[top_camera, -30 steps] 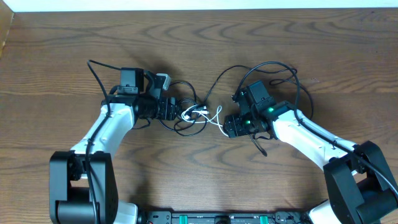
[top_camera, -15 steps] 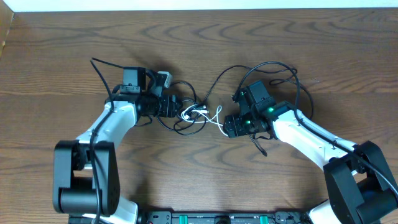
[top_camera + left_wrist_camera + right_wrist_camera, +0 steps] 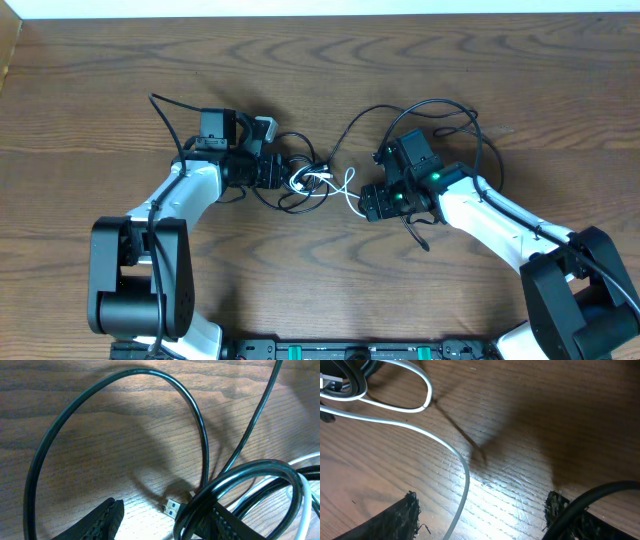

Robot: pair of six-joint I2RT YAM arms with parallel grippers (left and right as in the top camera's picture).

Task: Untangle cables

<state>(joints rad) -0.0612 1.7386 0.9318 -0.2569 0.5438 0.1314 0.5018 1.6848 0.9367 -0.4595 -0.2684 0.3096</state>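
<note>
The cables lie tangled at mid-table: black cord loops wound with a white cord. My left gripper is at the tangle's left edge. In the left wrist view its jaws stand apart, a USB plug lies between them, and a black cord crosses in front of the right finger. My right gripper is open at the tangle's right side. The white cord runs between its fingers without being pinched. Another black cord arcs from the tangle toward the right arm.
A thick black cable crosses the right finger in the right wrist view. A small grey block sits just behind the left gripper. Both arm bases stand at the table's near edge.
My left gripper has crept slightly right into the tangle and its jaws have narrowed. The right arm and the cords have barely moved.
</note>
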